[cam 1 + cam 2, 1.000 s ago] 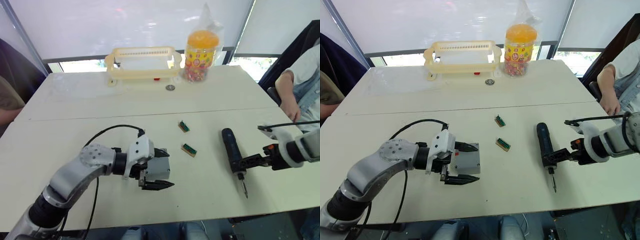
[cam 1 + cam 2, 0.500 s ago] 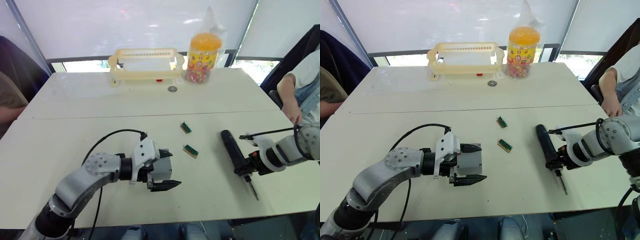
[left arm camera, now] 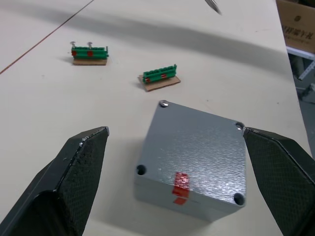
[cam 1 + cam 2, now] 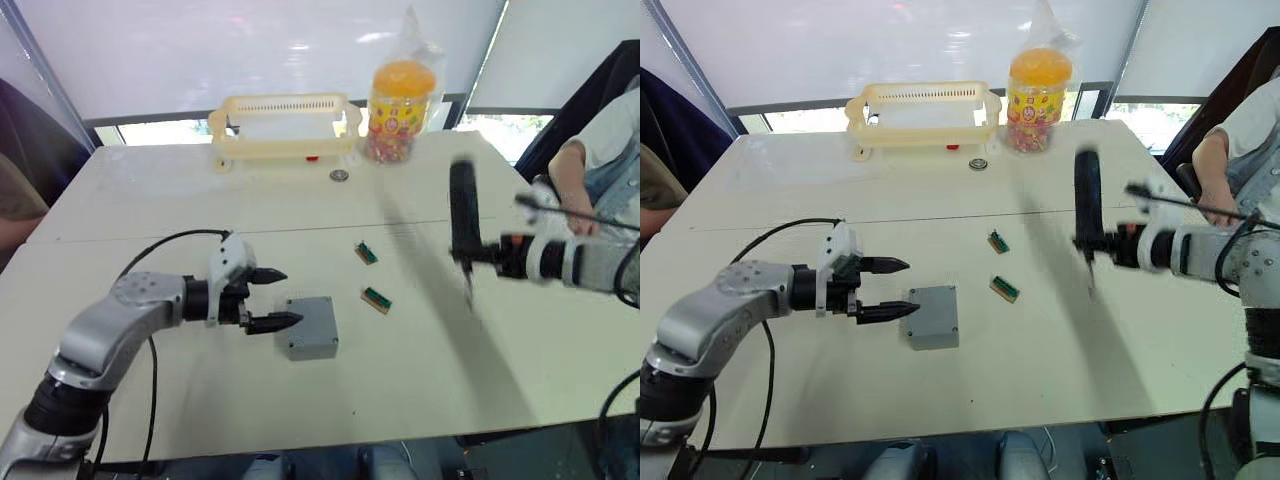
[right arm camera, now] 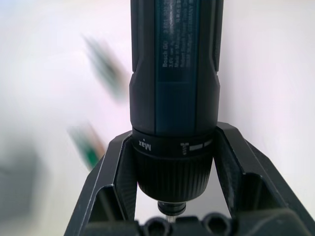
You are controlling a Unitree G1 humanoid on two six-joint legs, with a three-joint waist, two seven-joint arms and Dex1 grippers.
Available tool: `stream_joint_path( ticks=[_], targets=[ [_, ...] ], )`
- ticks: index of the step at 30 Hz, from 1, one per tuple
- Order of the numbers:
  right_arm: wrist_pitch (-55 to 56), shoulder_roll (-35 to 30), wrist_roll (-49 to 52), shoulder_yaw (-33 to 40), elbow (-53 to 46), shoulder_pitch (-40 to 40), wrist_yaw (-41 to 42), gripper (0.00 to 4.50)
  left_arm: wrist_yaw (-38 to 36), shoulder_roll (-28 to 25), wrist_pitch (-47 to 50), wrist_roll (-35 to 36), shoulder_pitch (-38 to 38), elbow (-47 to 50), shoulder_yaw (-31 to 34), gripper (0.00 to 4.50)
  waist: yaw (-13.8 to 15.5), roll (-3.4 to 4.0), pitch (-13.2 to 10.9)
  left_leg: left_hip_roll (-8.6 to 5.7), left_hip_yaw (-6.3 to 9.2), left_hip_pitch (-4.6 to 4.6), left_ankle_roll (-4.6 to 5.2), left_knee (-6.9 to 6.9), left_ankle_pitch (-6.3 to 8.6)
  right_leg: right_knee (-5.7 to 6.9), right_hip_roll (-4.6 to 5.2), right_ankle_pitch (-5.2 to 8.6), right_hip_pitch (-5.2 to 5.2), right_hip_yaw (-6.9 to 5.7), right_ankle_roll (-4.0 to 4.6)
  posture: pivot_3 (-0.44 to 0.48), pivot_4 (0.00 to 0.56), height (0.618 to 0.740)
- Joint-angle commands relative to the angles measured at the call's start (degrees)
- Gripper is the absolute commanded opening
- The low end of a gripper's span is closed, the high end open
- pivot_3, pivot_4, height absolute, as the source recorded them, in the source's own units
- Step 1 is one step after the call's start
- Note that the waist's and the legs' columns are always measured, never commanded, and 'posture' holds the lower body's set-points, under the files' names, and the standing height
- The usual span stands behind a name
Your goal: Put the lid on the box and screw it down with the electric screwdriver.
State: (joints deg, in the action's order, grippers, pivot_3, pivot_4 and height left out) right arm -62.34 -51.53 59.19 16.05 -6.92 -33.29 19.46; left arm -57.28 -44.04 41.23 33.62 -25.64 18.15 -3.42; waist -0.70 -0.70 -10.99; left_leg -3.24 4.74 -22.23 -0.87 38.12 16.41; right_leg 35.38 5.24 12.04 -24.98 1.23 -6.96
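Observation:
The grey box (image 3: pixel 181 189), with a red mark on its side, sits on the table with the lid (image 3: pixel 197 145) lying flat on top of it. Small screw heads show at two lid corners and open holes at the other two. My left gripper (image 4: pixel 291 297) is open, just left of the box (image 4: pixel 310 328) and not touching it. My right gripper (image 4: pixel 482 255) is shut on the electric screwdriver (image 4: pixel 461 222). It holds the tool upright above the table to the right, with the bit pointing down. In the right wrist view the screwdriver (image 5: pixel 174 73) sits between the fingers (image 5: pixel 112 179).
Two small green-brown pieces (image 4: pixel 367 253) (image 4: pixel 378 299) lie between the box and the screwdriver. A yellow basket (image 4: pixel 285 125), a candy jar (image 4: pixel 400 100) and a small round thing (image 4: pixel 340 175) stand at the far edge. A person (image 4: pixel 600 150) sits at the right.
My left gripper has drawn back from the box to the left, open. My right gripper has lifted the screwdriver off the table and stood it upright.

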Motion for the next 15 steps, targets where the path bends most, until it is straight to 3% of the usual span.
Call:
stream_joint_path(
  ticks=[1,4,9,15],
  targets=[
    [10.3,6.1,-1.8,2.5,-12.4,2.4,1.6,1.77,-3.1,-1.8,-1.4,-0.7,-1.5,-0.8,-0.1,4.5,-0.1,0.0,0.0,0.03,0.02,0.0,0.0,-0.01,0.0,0.0,0.0,0.0,-0.01,0.0,0.0,0.0,0.15,0.74],
    [15.9,16.1,0.0,1.7,-18.4,3.5,-0.3,1.77,-3.9,-1.9,-0.9,-1.0,-2.6,-0.1,-1.2,3.72,-0.1,0.0,0.0,0.06,0.05,-0.01,-0.03,0.02,-0.02,-0.01,0.04,-0.02,-0.01,0.09,0.02,0.0,0.15,0.74],
    [24.4,27.6,-8.5,-6.9,-24.0,7.3,-1.4,1.77,-3.9,-1.7,-0.8,-1.9,-3.3,0.0,-2.6,1.32,0.0,0.02,0.0,0.03,0.12,-0.04,-0.07,0.01,-0.04,0.08,0.09,-0.02,-0.14,0.17,0.02,0.0,0.15,0.74],
    [37.7,33.6,-24.0,-18.2,-21.4,12.3,2.3,1.77,-3.6,-1.0,-2.6,-5.5,-3.1,-0.2,-5.6,1.32,-0.1,0.02,0.0,-0.03,0.1,-0.05,-0.12,0.01,-0.07,0.11,0.1,-0.03,-0.19,0.19,0.02,0.0,0.15,0.74]
  ],
)
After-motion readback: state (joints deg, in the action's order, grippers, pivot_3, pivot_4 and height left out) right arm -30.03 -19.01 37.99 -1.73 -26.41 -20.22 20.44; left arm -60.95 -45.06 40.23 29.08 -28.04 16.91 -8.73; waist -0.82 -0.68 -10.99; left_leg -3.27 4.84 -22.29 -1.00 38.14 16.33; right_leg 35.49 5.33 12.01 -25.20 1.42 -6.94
